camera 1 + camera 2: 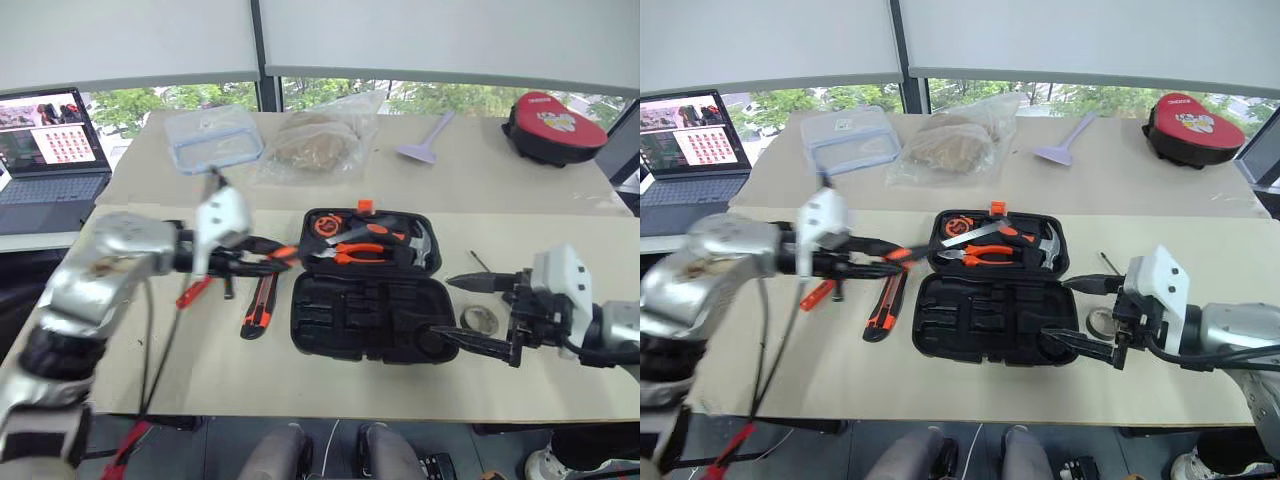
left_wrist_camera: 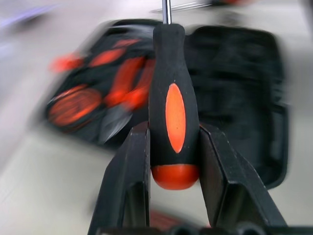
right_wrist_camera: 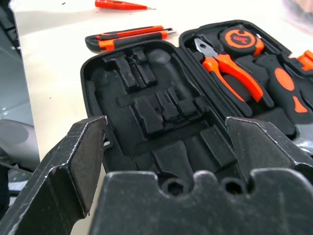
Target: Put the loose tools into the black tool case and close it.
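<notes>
Open laptop point(image 1: 50, 150) far left; red-and-black pouch point(image 1: 553, 127) far right.

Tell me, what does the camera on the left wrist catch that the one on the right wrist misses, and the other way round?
Left wrist view: a black-and-orange screwdriver clamped at its handle between the left gripper's fingers.

Right wrist view: the open right gripper, the utility knife and a slim orange tester screwdriver lying on the table.

Both: the open black tool case, with orange-handled pliers in one half, blurred in the left wrist view.
</notes>
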`<state>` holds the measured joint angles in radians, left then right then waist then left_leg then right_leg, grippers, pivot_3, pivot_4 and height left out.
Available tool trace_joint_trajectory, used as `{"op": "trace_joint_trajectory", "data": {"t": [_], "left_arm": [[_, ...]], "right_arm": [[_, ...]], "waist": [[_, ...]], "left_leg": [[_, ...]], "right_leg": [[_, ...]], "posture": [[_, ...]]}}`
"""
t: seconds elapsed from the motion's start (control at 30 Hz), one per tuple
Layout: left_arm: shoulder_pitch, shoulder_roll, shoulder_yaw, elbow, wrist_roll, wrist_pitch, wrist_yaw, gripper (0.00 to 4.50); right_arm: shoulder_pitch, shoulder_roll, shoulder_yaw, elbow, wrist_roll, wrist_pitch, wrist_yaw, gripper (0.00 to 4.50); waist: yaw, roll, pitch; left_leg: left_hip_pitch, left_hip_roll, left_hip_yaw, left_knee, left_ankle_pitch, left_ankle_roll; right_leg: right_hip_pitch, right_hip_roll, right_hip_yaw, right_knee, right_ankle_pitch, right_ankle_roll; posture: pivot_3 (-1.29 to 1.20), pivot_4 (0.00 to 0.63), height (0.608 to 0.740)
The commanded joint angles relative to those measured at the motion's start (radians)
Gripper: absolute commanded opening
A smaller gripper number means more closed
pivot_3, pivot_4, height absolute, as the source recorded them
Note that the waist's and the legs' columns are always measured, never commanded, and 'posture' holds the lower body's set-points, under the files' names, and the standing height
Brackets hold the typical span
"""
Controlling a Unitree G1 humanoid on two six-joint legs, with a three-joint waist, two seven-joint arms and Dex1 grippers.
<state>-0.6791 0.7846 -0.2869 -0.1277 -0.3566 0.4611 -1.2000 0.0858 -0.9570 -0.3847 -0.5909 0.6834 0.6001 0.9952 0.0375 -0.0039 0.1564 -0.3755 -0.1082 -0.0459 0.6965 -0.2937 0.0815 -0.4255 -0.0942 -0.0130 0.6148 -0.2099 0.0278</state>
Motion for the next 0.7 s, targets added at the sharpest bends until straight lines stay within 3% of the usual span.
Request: {"op": "trace_joint_trajectory", "data": {"t": [0.03,0.23,0.3,0.7], "left_arm": [[-0.092,-0.072,-0.113,0.189,0.158,-0.146,-0.035,0.86],[-0.176,-0.181,-0.162,0.386,0.271,-0.205,-0.025,0.86],[-0.176,-0.200,-0.171,0.387,0.281,-0.213,-0.051,0.86],[-0.197,-0.262,-0.158,0.458,0.359,-0.248,-0.047,0.86]], "right_arm": [[0.020,0.011,-0.065,-0.043,0.007,-0.005,-0.031,4.50],[0.051,0.021,-0.089,-0.070,0.016,0.002,-0.060,4.50],[0.050,0.026,-0.092,-0.070,0.017,0.004,-0.075,4.50],[0.028,0.037,-0.067,-0.059,0.019,0.002,-0.115,4.50]], "waist": [[-0.005,0.000,0.000],[-0.009,0.000,0.000],[-0.009,0.000,0.000],[0.001,-0.001,0.000]], "left_leg": [[0.000,0.000,0.000,0.000,0.000,0.000],[-0.009,0.000,0.000,0.004,0.001,0.001],[-0.015,0.000,0.000,0.010,0.001,0.002],[-0.016,0.000,0.000,0.017,0.001,0.002]], "right_leg": [[0.000,0.000,0.000,0.000,0.000,0.000],[-0.010,0.000,0.001,0.006,0.000,0.000],[-0.015,0.000,0.000,0.013,0.000,0.000],[-0.014,0.000,0.001,0.014,0.000,0.000]], "posture": [[0.00,0.150,0.722],[0.00,0.150,0.722],[0.00,0.150,0.722],[0.00,0.150,0.722]]}}
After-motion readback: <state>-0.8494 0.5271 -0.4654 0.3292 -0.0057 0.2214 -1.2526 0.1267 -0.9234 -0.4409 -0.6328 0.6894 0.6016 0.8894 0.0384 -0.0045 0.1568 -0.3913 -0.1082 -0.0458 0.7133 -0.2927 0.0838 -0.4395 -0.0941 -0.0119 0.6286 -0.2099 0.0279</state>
